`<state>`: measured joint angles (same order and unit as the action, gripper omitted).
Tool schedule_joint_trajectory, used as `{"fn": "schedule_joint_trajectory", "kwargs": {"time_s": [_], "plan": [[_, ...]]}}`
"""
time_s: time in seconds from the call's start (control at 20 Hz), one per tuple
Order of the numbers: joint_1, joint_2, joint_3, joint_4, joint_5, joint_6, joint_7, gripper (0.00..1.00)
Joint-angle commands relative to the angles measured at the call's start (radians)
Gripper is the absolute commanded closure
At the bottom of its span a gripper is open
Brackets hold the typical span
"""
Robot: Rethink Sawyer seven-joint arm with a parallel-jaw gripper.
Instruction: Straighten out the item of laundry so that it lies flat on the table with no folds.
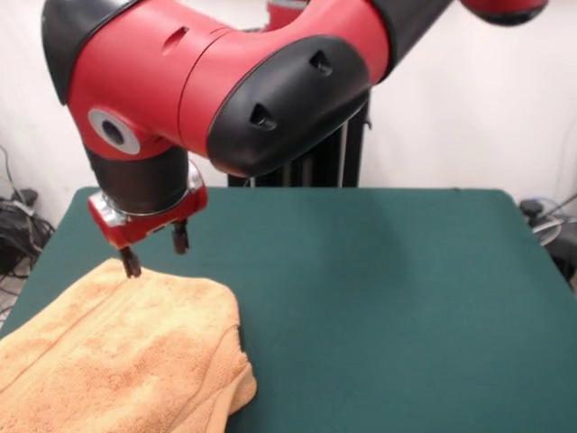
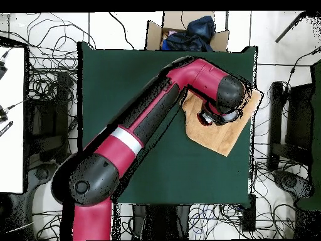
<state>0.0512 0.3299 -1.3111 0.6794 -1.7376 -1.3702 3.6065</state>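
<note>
- The towel (image 1: 117,352) (image 2: 221,128) — peach-tan terry cloth, looped and rough, matt.
- The counter (image 1: 379,298) (image 2: 125,81) — dark green, felt-like, matt and even.
- The arm (image 1: 225,81) (image 2: 150,119) — glossy red and black shells, smooth like plastic; a shiny metal-looking ring at the wrist.

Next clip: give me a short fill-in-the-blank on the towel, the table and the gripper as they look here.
1. The towel lies on a table whose top is dark ____.
2. In the front view, the gripper has its fingers ____, with a gap between them.
3. One fingertip sits at the towel's ____ edge, the one nearest the robot.
4. The towel is not yet flat: its right side in the front view is ____ over.

Missing words: green; open; far; folded
</note>
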Motion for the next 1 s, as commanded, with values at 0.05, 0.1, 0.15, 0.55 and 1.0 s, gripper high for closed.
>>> {"fn": "schedule_joint_trajectory", "kwargs": {"time_s": [0.05,0.1,0.15,0.55,1.0], "plan": [[0.013,0.008,0.117,0.032,0.122,0.113,0.206,0.00],[0.016,0.006,0.118,0.034,0.131,0.117,0.210,0.00],[0.017,0.002,0.125,0.038,0.148,0.125,0.218,0.00],[0.032,0.003,0.131,0.062,0.225,0.175,0.249,0.00],[0.052,-0.001,0.131,0.058,0.312,0.227,0.281,0.00]]}}
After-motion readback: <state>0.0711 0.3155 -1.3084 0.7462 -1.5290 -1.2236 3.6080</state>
